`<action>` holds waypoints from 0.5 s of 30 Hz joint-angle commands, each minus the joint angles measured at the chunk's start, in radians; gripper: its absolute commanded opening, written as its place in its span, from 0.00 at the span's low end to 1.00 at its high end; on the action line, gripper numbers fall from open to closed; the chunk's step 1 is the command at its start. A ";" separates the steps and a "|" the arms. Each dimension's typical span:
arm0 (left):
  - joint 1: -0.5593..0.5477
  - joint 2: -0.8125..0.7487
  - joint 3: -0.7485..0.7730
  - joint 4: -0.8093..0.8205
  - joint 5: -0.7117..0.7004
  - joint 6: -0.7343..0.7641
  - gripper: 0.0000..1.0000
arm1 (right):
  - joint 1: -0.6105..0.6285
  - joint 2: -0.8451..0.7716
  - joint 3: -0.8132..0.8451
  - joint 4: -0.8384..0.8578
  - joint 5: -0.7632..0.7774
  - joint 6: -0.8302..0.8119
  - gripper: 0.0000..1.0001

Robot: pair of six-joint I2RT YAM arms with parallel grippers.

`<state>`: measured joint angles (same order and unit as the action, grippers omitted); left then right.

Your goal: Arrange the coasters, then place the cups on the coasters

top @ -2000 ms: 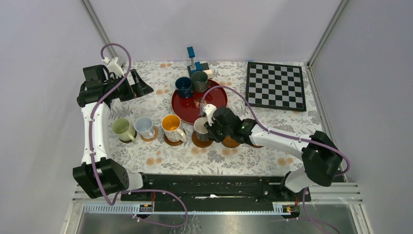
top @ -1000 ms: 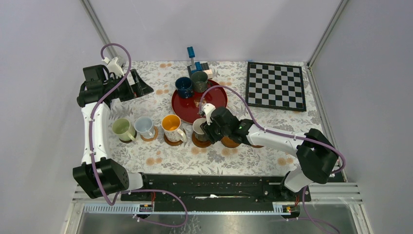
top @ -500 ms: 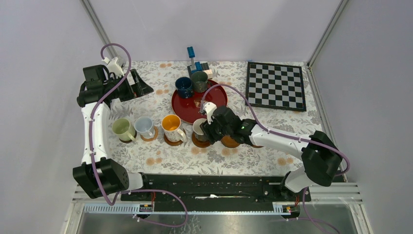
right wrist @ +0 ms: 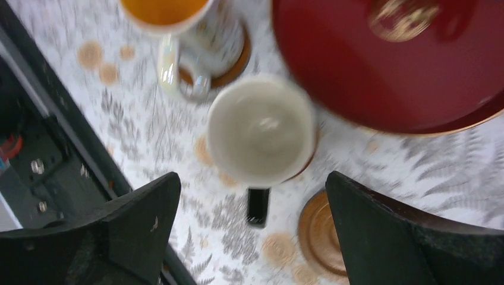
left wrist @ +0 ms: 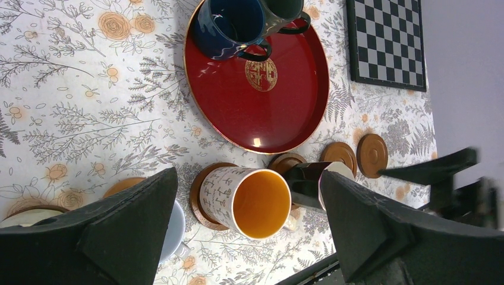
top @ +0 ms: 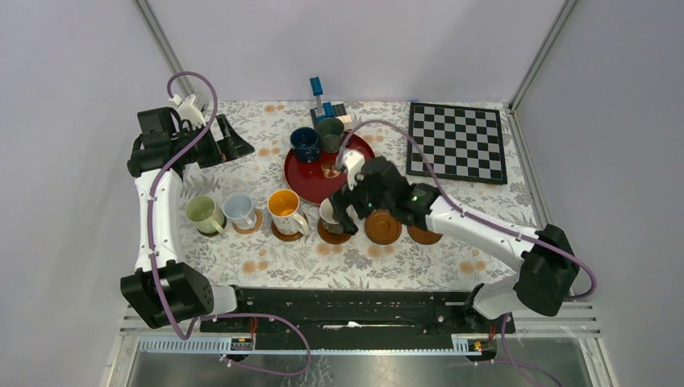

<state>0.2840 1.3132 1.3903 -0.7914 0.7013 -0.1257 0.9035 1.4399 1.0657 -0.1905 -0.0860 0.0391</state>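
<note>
Now | right gripper point(right wrist: 252, 184) wide above black mug point(right wrist: 261, 127), seated on coaster point(top: 333, 235) | left gripper point(left wrist: 248, 178) wide, idle | blue mug point(left wrist: 229, 24) at tray point(left wrist: 267, 113) rim: looks glazed, rigid, chippable; pinch its wall.

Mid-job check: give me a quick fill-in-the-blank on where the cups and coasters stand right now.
1. The right gripper hangs over the black cup with its jaws ___.
2. The black cup stands on a ___.
3. To its right lie ___ empty coasters.
4. The dark blue cup and the grey-green cup sit at the far edge of the ___ tray.
Missing words: open; coaster; two; red.
</note>
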 commanded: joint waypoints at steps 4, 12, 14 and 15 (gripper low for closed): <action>0.002 -0.020 0.031 0.009 0.026 0.052 0.99 | -0.231 0.018 0.291 -0.009 -0.111 -0.023 1.00; -0.011 -0.050 0.057 -0.003 -0.017 0.114 0.99 | -0.396 0.335 0.626 -0.098 -0.301 -0.177 1.00; -0.011 -0.040 0.062 -0.021 -0.017 0.118 0.99 | -0.398 0.440 0.727 -0.138 -0.282 -0.198 1.00; -0.011 -0.037 0.060 -0.026 -0.018 0.118 0.99 | -0.399 0.493 0.777 -0.164 -0.285 -0.213 0.99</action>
<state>0.2760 1.3014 1.4021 -0.8211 0.6922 -0.0410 0.4999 1.7584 1.6939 -0.2375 -0.3222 -0.0761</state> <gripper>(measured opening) 0.989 0.993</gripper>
